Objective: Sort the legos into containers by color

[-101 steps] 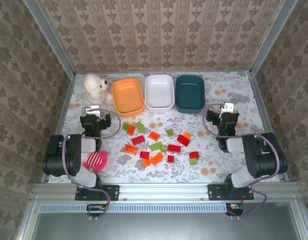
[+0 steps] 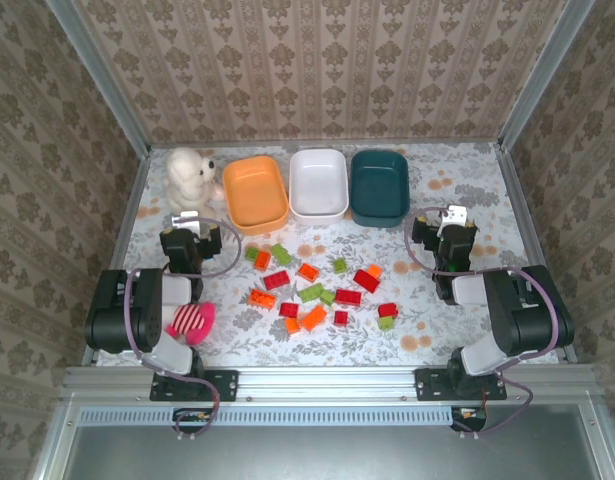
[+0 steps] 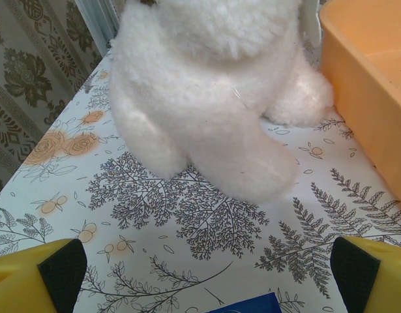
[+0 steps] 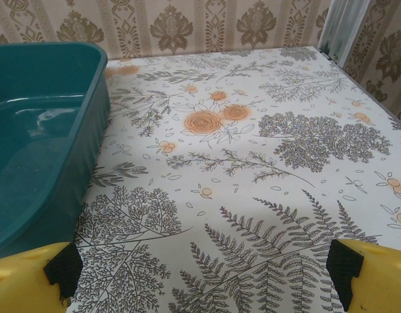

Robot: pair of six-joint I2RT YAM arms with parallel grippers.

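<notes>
Left gripper [image 3: 207,277] is spread wide with nothing between its yellow fingers and black pads [image 3: 62,274]. Dead ahead of it sits the white fluffy stuffed animal [image 3: 207,98], not a brick. Right gripper [image 4: 203,274] is spread just as wide and equally empty, facing bare floral tabletop [image 4: 252,169] with the dark teal bin [image 4: 37,137] just off to its left.

Here's what matters for the next move: the legos [image 2: 310,293] lie scattered mid-table between the 2 arms, a little behind either claw's tips. Whichever arm goes must swing inward and draw back. The left claw's closest target is a green and orange pair [image 2: 257,258] to its right. The right claw's closest is a red brick [image 2: 366,280] to its left, its long axis on a diagonal — the wrist would need turning to close across it. I'd call the distances about even.

The bricks look hard, glossy and studded, each tiny beside a bin. Beyond the pile, the orange bin [image 2: 255,190], white bin [image 2: 318,185] and the teal one stand in a row, smooth, rounded-rectangular and all 3 empty, so sorting hasn't begun. A soft pink striped plush toy [image 2: 191,322] lies by the left arm's base.
</notes>
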